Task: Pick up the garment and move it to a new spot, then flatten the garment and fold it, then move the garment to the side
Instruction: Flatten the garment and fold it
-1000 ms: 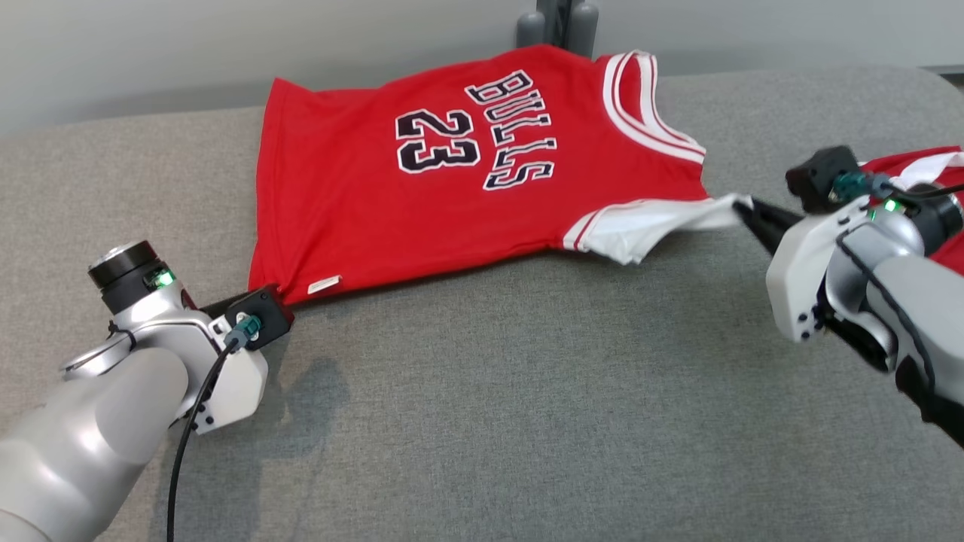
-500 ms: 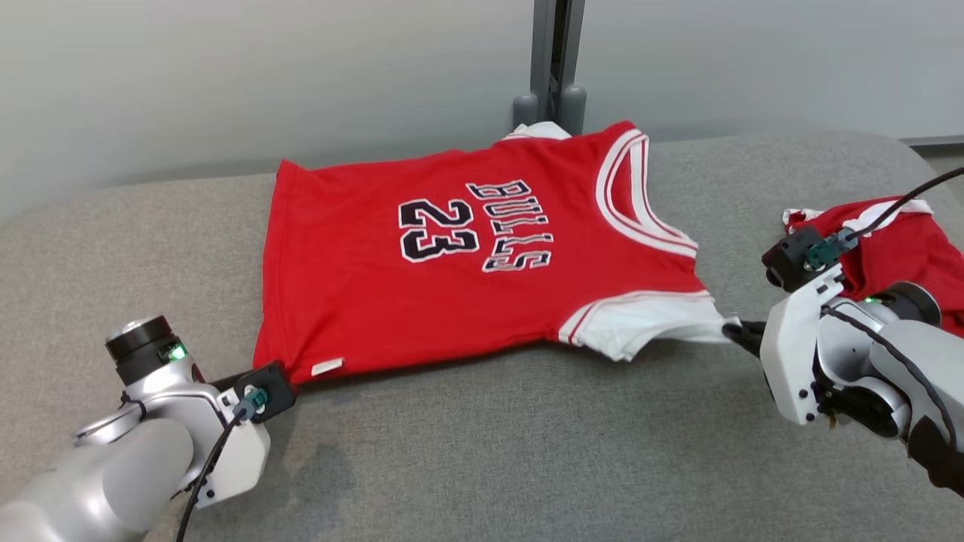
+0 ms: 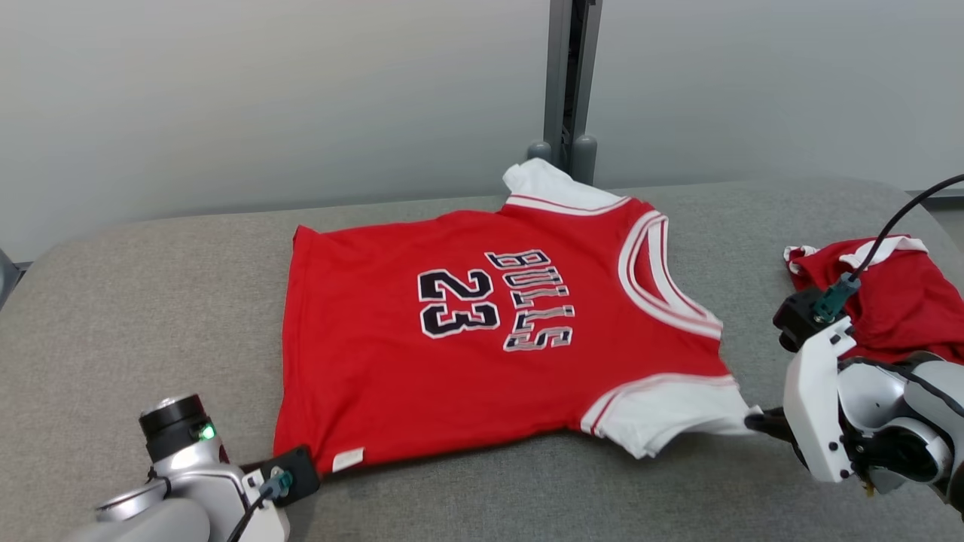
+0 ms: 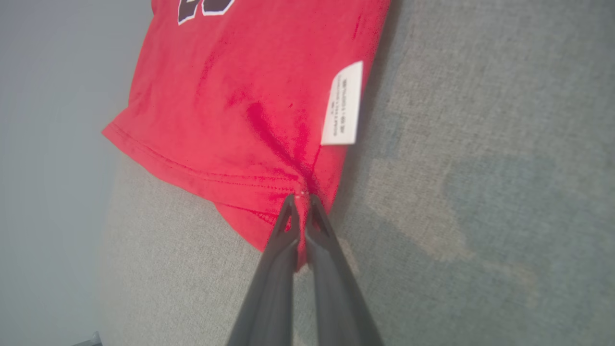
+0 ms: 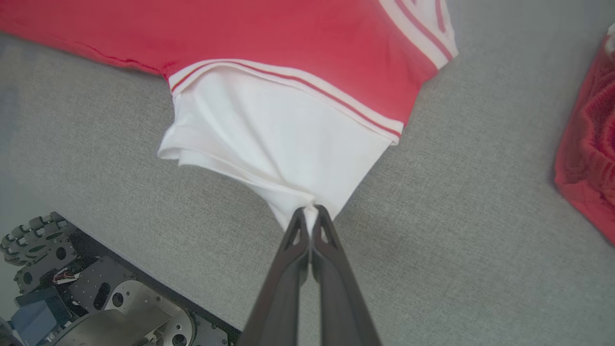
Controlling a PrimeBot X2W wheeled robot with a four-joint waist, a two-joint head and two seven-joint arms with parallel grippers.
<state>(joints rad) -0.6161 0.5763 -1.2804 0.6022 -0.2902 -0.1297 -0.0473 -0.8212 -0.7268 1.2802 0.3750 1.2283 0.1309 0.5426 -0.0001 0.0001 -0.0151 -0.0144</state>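
The garment (image 3: 482,339), a red jersey with white sleeves and dark "BULLS 23" lettering, lies spread on the grey padded table (image 3: 135,301), stretched between my two grippers. My left gripper (image 3: 297,468) is shut on the hem's near left corner (image 4: 288,182), beside a white label (image 4: 342,103). Its fingertips (image 4: 288,211) pinch red cloth. At the right, my right gripper (image 3: 757,423) is shut on the near white sleeve (image 5: 283,139), with the cloth bunched at its fingertips (image 5: 298,223). The far sleeve (image 3: 538,181) pokes out at the back edge.
A second red garment (image 3: 896,301) lies crumpled at the table's right end, just behind my right wrist. A grey post (image 3: 568,83) stands against the pale wall behind the table. My wheeled base (image 5: 96,307) shows below the table's near edge.
The camera has tilted up, so the whole scene sits lower in the picture. Both grippers have drawn back toward the near edge, still shut on the garment.
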